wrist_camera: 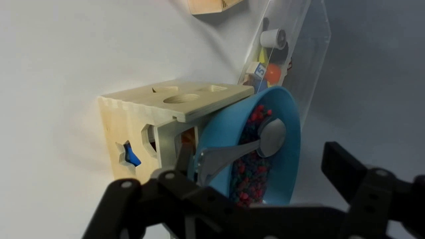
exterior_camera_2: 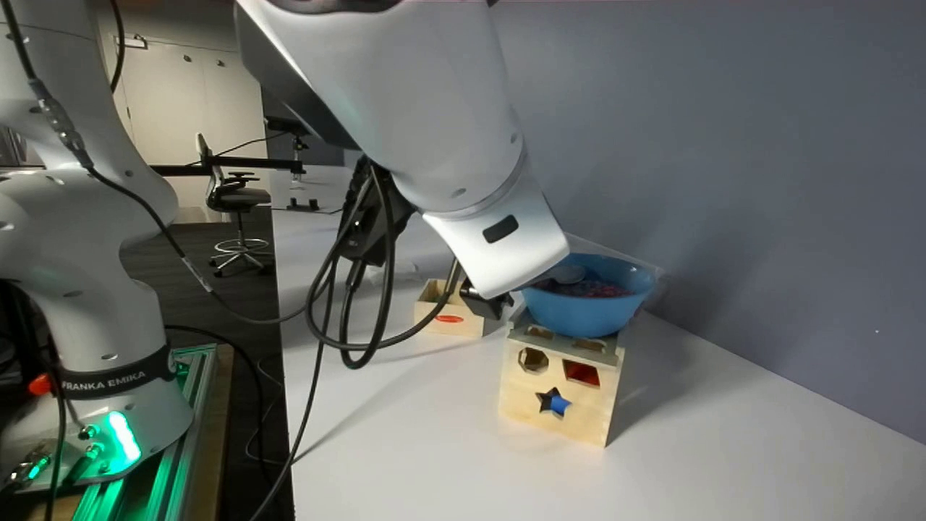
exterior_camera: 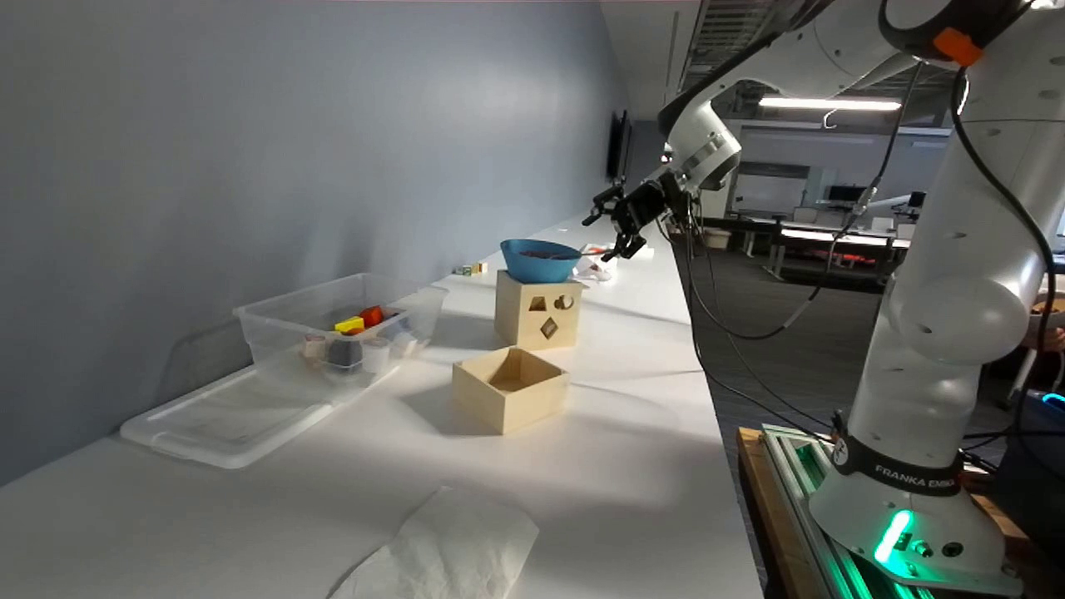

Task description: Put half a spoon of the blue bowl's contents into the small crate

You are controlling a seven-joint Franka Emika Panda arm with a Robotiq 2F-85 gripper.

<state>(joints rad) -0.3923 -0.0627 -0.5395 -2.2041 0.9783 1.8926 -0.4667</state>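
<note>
The fingers (wrist_camera: pixel 343 169) stand wide apart, and in the wrist view the spoon (wrist_camera: pixel 239 152) shows across the gap between them, its handle end just beside one finger and its head toward the far one; whether the handle touches the nearer finger cannot be told. This single spoon lies in the single blue bowl (wrist_camera: pixel 229 124), head on the red and dark contents (wrist_camera: pixel 249 182), handle out over the rim. Its long axis slants in the wrist view; in an exterior view the handle points toward the fingers. Two wooden boxes stand on the table (exterior_camera: pixel 616 466): the cut-out wooden box (exterior_camera: pixel 526 320), carrying the bowl, and the open small crate (exterior_camera: pixel 532 405). One clear tub (exterior_camera: pixel 279 337) sits near them.
</note>
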